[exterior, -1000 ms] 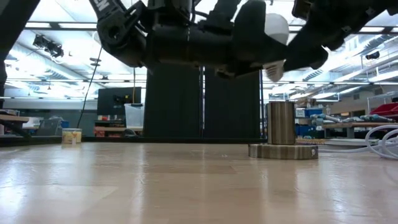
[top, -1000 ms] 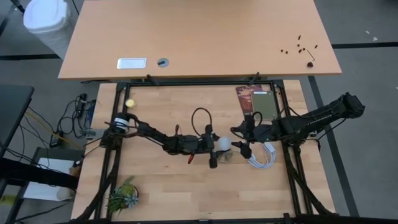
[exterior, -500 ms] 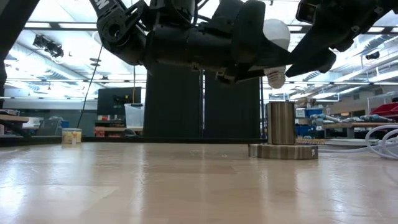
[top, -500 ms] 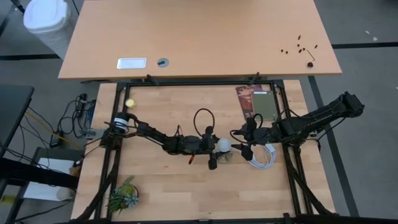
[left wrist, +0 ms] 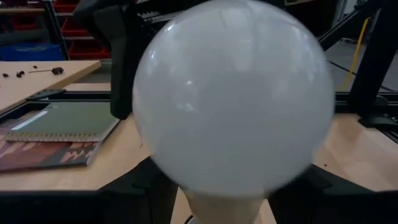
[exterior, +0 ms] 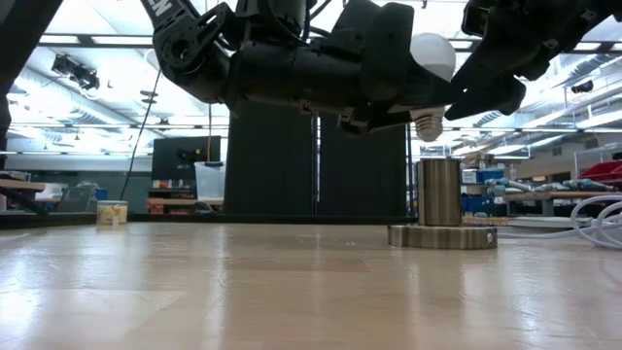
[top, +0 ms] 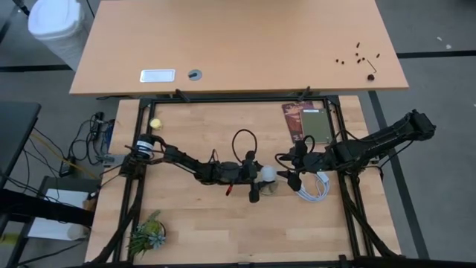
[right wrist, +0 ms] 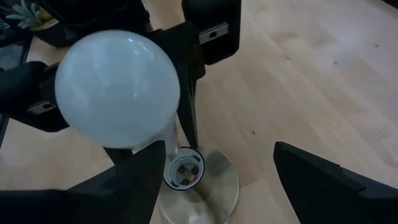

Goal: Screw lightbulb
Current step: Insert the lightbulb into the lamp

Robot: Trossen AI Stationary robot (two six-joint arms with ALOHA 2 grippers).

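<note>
The white lightbulb [top: 266,173] is held in my left gripper [top: 256,177] at the table's middle. It stands roughly upright with its dome [exterior: 432,53] up and its screw base [exterior: 428,122] just above the metal socket [exterior: 440,192]. The socket stands on its round disc [exterior: 442,236] on the table and also shows in the right wrist view [right wrist: 185,171]. My right gripper [top: 290,174] is open just right of the bulb. Its fingers [right wrist: 333,186] stand higher than the socket, beside the bulb [right wrist: 118,90]. My left gripper pinches the bulb's narrow neck [left wrist: 224,208] below the dome between its two fingers [left wrist: 146,196]. It comes level from the table's left. The bulb is lifted clear, dome up, with its screw base a little above the socket's mouth.
A coil of white cable [top: 316,187] lies right of the socket. A dark notebook [top: 309,123] lies at the back right. A small tub with yellow contents [top: 155,123] sits at the far left and a small plant [top: 147,234] at the near left.
My left gripper has brought the bulb slightly down toward the socket. The bulb's screw base now hangs lower and straighter above the socket.
</note>
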